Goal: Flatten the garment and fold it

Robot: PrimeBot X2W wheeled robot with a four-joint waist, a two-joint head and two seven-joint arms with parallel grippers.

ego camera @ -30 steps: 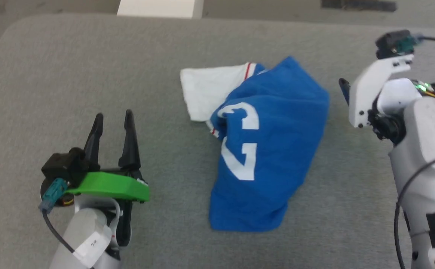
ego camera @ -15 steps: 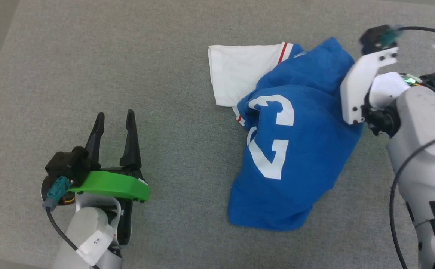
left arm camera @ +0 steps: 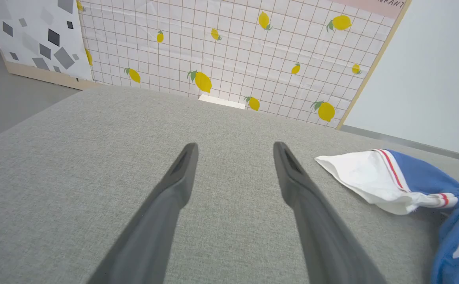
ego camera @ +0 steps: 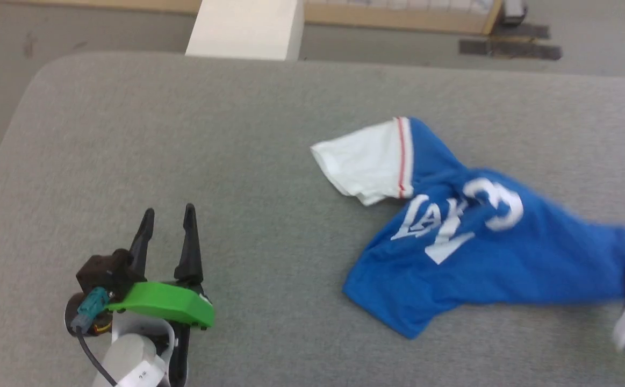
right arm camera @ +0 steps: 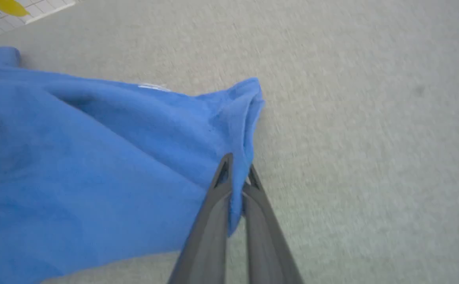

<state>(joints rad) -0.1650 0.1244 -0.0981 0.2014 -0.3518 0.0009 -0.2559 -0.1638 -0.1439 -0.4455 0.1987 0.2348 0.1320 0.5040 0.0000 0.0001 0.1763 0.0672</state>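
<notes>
Our right gripper [right arm camera: 237, 175] clamped on a blue edge of the garment [ego camera: 484, 258], crumpled on the grey padded surface [ego camera: 183, 134], left gripper [ego camera: 168, 210] spread idle: we should pull outward low and steadily

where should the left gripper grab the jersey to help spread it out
Take the white sleeve at its outer edge, coming from the robot's left, low along the grey surface. It juts from the garment toward the open left gripper, lying free, opposite the blue edge that the right gripper pinches, so pulling apart should spread the cloth.
</notes>
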